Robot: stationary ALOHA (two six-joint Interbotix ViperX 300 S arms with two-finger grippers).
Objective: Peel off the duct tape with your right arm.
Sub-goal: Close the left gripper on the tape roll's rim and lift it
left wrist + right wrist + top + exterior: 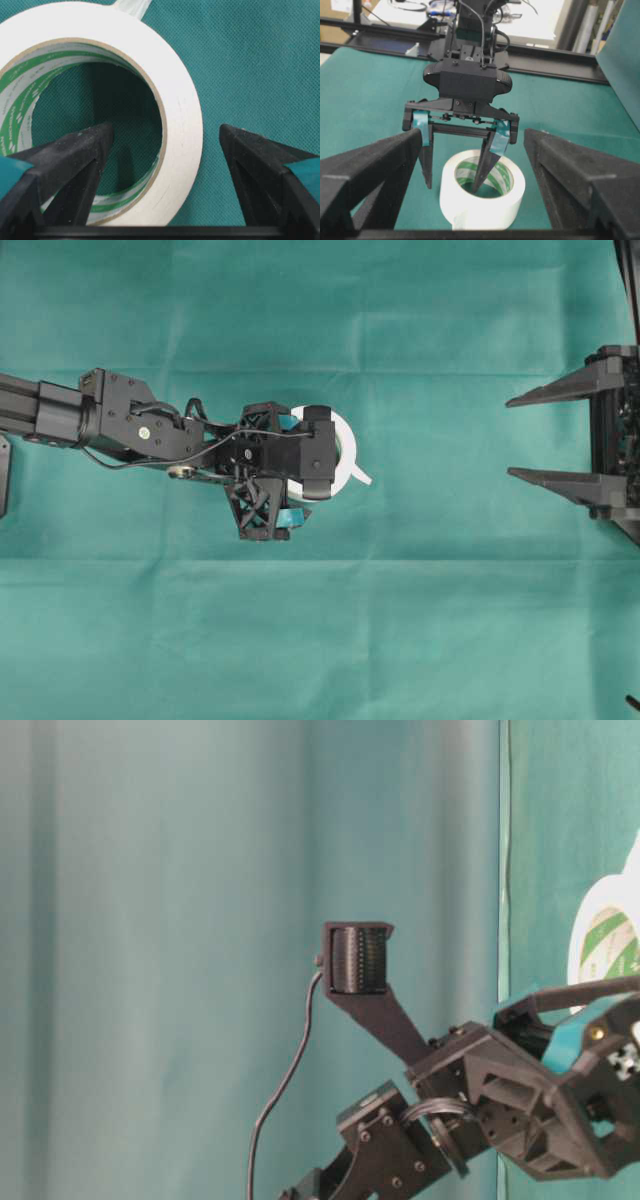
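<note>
**Left wrist view: tape straddled, peel not begun**

Left wrist view, nearest item: left gripper (162,150), fingers spread wide. One finger (75,155) sits inside the roll's hole at lower left; the other (255,165) stands outside the wall at lower right, clear of it. Neither pad visibly presses the roll. Likely purpose: to pinch the wall and steady the roll while the other arm pulls.

Next: tape (170,95), lying flat on the green cloth (260,60), filling the left and centre of frame. White outer wall, green-printed core. A loose white end pokes out at the top edge.

Right wrist view: right gripper (475,165), its two dark fingers spread at the lower corners, nothing between them. Beyond, in the lower centre, the tape (485,205) sits with the left gripper (455,175) poised above it, one finger inside the core and one outside.

Overhead view: left gripper (275,475) covers most of the tape (348,445) at centre; the loose end sticks out toward the lower right, on the side facing the right gripper (515,435). That gripper waits at the right edge, well apart from the roll, fingers parted and pointing at it. Judgement: the end is well placed for its approach.

Table-level view: left arm at lower right, tape partly visible at the right edge.
</note>
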